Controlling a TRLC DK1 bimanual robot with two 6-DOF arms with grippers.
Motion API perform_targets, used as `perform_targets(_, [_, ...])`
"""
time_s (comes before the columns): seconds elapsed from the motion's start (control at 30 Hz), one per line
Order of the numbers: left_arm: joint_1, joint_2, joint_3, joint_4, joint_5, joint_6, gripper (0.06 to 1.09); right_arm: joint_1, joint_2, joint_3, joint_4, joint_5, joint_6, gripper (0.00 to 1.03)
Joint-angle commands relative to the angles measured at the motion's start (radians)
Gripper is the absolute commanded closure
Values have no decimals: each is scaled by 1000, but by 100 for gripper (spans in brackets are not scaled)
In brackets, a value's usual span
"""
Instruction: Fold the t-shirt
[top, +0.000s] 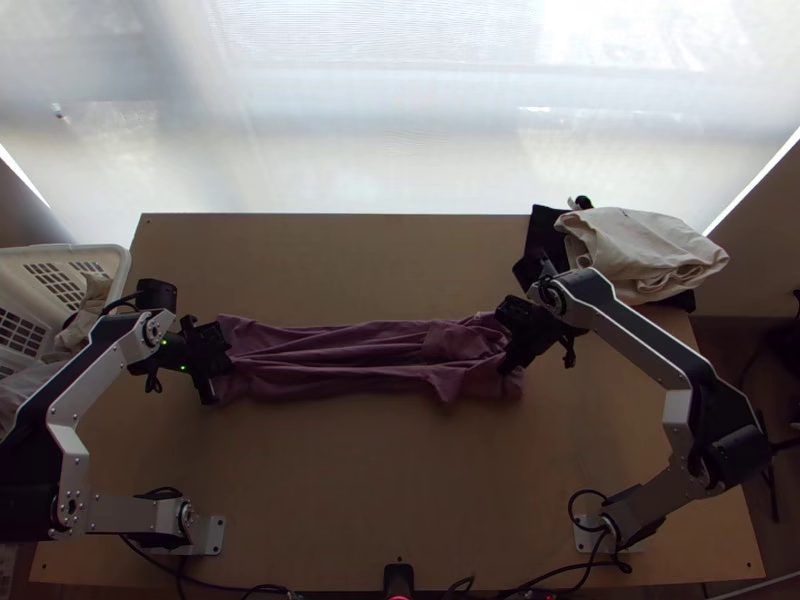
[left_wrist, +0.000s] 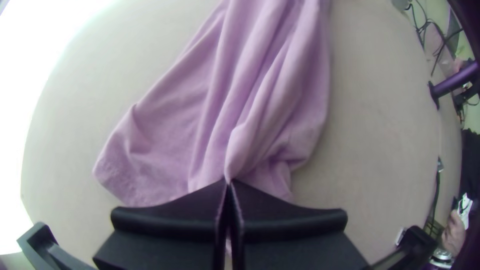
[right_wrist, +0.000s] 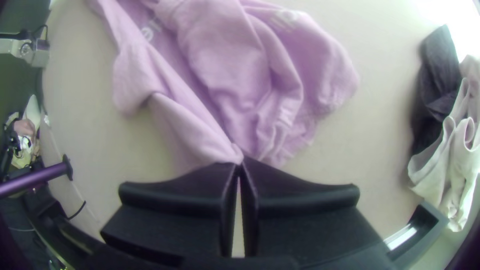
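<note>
Silver-grey and black, the left arm (top: 70, 440) looms closest in the top view, at the lower left. Past it, beside the left edge of the light wooden table (top: 400, 500), stands a white plastic basket with slotted walls (top: 60, 248), and pale, crumpled cloth (top: 90, 305) lies inside. Across the middle of the table stretches the dusky purple t-shirt (top: 390, 345), gathered into a long strip with creases running lengthwise; its right part is more bunched, and the right wrist view shows some pale print on it. At the strip's left end, the left gripper (top: 218, 362) has its jaws drawn together at the tips, nipping a pleat of the cloth, with fabric spreading to either side of the wide black fingers (left_wrist: 170, 215). At the other end, the right gripper (top: 512, 345) has its tips pressed together on a small pinch of the shirt's edge, with a thin gap between the fingers (right_wrist: 300, 195) behind them. Near the table's far right corner, a loosely heaped cream cloth (top: 640, 250) rests partly on black cloth (top: 543, 235), well apart from the basket.
</note>
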Motion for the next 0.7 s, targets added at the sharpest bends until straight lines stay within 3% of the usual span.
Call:
perform_targets(0.0, [6, 43, -36, 107, -43, 80, 105, -62, 81, 39, 1, 0, -13, 100])
perform_targets(0.07, [8, 58, -34, 127, -50, 81, 101, -62, 100, 33, 9, -1, -13, 99])
perform_targets(0.1, [6, 60, -32, 137, -50, 80, 99, -57, 106, 33, 13, -1, -8, 94])
perform_targets(0.13, [3, 60, -32, 150, -50, 75, 87, -53, 109, 35, 19, -1, -2, 88])
perform_targets(0.2, [-6, 63, -16, 169, -69, 40, 25, -40, 113, 46, 27, -1, 21, 76])
perform_targets(0.23, [-8, 64, 7, 166, -71, 15, 10, -37, 115, 52, 32, -1, 32, 72])
perform_targets(0.37, [2, 32, 113, 155, -69, -66, 10, -28, 117, 61, 44, 0, 64, 49])
perform_targets(0.5, [40, -46, 190, 150, -42, -85, 10, -36, 95, 67, 32, 2, 75, 11])
perform_targets(0.53, [54, -63, 208, 144, -33, -85, 10, -39, 83, 69, 25, 2, 75, 6])
perform_targets(0.67, [154, -74, 270, 137, -16, -66, 10, -73, 18, 72, 16, 5, 72, 5])
